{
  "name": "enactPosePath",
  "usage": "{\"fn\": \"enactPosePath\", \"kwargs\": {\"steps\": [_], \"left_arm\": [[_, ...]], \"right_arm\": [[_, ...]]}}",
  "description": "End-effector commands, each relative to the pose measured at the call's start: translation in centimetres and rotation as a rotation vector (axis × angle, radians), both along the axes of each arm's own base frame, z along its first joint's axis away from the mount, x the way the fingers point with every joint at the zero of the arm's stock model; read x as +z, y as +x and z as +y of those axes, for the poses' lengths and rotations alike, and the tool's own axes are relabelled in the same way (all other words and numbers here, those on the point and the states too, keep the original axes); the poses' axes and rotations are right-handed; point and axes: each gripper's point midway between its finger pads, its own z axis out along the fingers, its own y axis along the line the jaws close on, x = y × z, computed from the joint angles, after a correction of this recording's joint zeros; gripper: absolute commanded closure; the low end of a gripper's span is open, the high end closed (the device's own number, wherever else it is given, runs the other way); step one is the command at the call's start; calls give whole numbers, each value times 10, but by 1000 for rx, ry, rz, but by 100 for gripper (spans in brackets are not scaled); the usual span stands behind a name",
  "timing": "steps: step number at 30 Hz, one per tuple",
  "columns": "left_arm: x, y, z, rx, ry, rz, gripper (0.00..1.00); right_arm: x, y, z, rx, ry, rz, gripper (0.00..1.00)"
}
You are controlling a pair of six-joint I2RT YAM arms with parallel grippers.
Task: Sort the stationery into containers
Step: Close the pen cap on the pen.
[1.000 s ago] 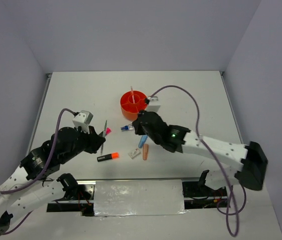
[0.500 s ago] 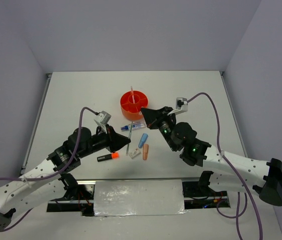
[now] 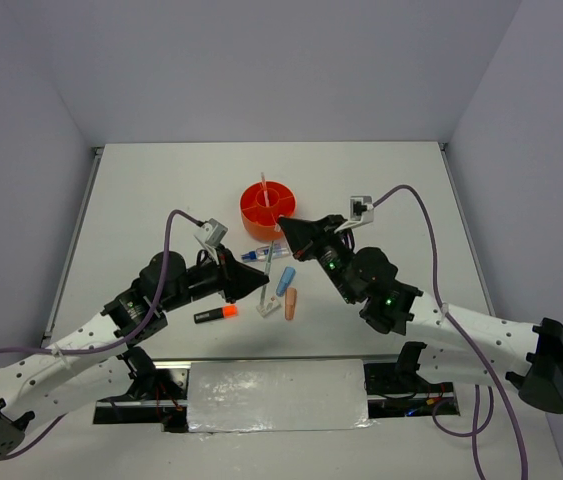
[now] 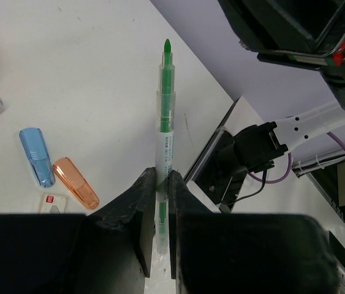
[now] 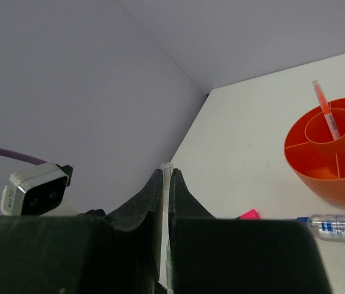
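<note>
My left gripper (image 3: pixel 262 285) (image 4: pixel 162 174) is shut on a thin green pen (image 4: pixel 165 116) whose bare green tip points away from the wrist. My right gripper (image 3: pixel 283 238) (image 5: pixel 166 174) is shut on a slim clear pen cap (image 5: pixel 166 168), just above the left gripper over the table's middle. The round orange tub (image 3: pixel 266 207) (image 5: pixel 337 174) stands behind them, with one pink-orange pen (image 5: pixel 323 109) upright in its centre cup. On the table lie a blue-clear marker (image 3: pixel 264 253), a small blue highlighter (image 3: pixel 286 280), a small salmon highlighter (image 3: pixel 291 303), a white eraser (image 3: pixel 267 308) and an orange-capped highlighter (image 3: pixel 216 314).
A pink highlighter cap (image 5: pixel 249 214) shows just past my right fingers. The left wrist camera box (image 5: pixel 37 190) is close to the right gripper. Grey walls enclose the white table (image 3: pixel 161 190) on three sides.
The left arm swung in toward the middle, and the right gripper rose. The left gripper carried the green pen rightward from beside the pink highlighter; the right gripper now sits close above it. Little moved in the last half second.
</note>
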Motion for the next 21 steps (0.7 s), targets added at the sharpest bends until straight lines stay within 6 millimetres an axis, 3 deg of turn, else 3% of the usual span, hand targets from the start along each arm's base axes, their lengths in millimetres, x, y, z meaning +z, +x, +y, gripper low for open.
{"fn": "enactPosePath", "kwargs": {"steps": [1, 21], "left_arm": [[31, -4, -4, -26, -78, -61, 100], [32, -1, -3, -14, -69, -67, 100]], "right_arm": [[1, -2, 5, 29, 4, -23, 100], [-18, -9, 12, 84, -10, -1, 100]]}}
